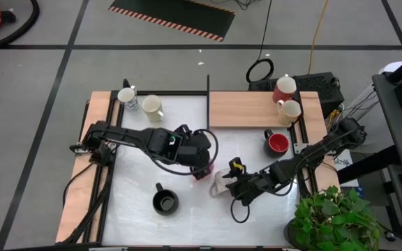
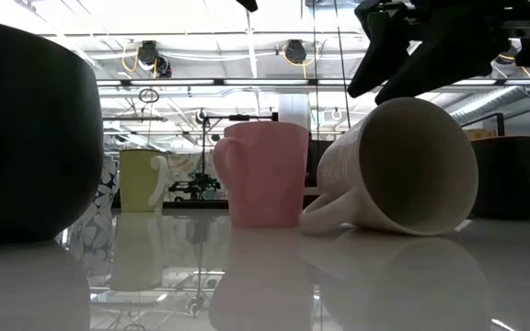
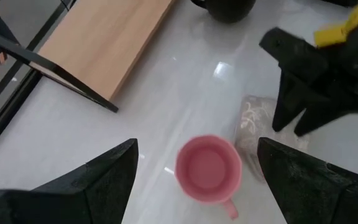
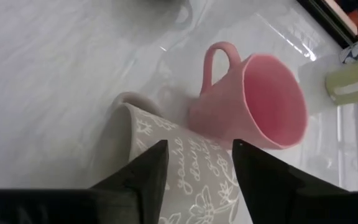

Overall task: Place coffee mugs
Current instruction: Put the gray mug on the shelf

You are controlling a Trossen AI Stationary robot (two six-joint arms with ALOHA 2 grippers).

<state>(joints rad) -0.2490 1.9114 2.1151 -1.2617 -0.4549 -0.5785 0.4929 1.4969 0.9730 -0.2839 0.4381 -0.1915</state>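
A pink mug stands upright near the table's middle, handle toward the left. My left gripper hangs open above it, one finger on either side and clear of it. Just to its right a grey-white mug with a white flower pattern lies on its side. It rests on its handle and its rim, with the mouth facing the near edge. My right gripper is open, its two fingertips over this mug's upper wall, slanting down from the near right. My right gripper has both fingertips close to the lying mug's upper wall, near the rim. I cannot tell whether they touch it. The mug lies on the table.
A black mug stands near the front left. A black mug with a red inside stands by the wooden shelf, which carries a red mug and a cream mug. Two more mugs stand at the far left. A plant fills the near right corner.
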